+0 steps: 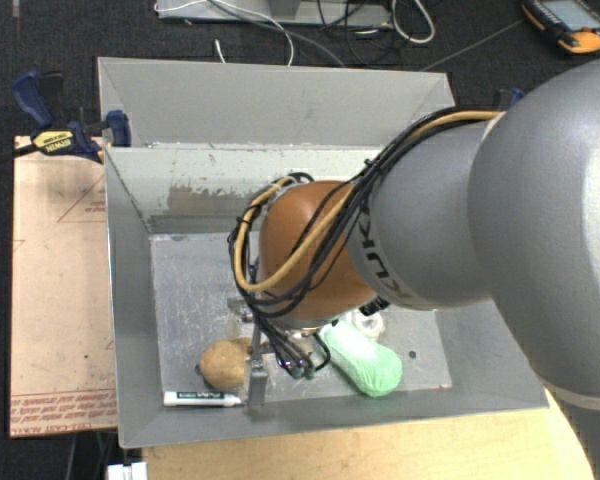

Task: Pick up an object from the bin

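gripper [256, 376] low near the floor of the grey bin [130, 268], beneath the orange wrist cover [305, 253]. tan rounded lump [220, 365] just beside it, view-left, possibly touching. white marker [202, 399] flat, below-left of gripper. pale green oblong [368, 368] view-right of it, apart.

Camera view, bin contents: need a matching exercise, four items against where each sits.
Things:
1. tan rounded lump
2. white marker pen
3. pale green oblong thing
4. gripper

Places:
A. flat on the bin floor, lowest in the view, below the lump
B. between the lump and the green thing
C. just left of the gripper in the view
D. right of the gripper in the view, partly under the arm

Pairs: 1-C, 2-A, 3-D, 4-B
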Available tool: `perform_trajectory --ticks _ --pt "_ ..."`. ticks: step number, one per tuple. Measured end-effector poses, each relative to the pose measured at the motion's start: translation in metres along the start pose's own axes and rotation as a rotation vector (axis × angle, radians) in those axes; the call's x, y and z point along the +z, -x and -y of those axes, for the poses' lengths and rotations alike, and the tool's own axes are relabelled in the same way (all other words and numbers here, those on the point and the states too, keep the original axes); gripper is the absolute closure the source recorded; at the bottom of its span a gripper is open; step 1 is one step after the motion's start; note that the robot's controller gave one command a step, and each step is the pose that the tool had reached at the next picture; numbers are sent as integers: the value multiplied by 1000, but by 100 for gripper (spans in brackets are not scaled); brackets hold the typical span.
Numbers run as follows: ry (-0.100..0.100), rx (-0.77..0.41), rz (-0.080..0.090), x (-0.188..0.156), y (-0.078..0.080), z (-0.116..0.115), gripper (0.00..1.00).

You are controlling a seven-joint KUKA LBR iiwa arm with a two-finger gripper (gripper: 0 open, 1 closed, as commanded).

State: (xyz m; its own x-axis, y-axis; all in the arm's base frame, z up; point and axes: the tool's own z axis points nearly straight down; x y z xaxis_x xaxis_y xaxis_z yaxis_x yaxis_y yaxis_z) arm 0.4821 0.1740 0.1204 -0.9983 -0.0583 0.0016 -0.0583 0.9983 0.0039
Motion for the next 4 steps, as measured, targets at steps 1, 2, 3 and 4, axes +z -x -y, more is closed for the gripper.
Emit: perform_trajectory --ticks 1,2,3,4 --pt "-1 -23 2 52 10 14 0" --pt "3 -40 5 51 2 9 100" --pt "3 -40 5 51 2 9 100" --pt "3 -39 2 27 1 9 100"
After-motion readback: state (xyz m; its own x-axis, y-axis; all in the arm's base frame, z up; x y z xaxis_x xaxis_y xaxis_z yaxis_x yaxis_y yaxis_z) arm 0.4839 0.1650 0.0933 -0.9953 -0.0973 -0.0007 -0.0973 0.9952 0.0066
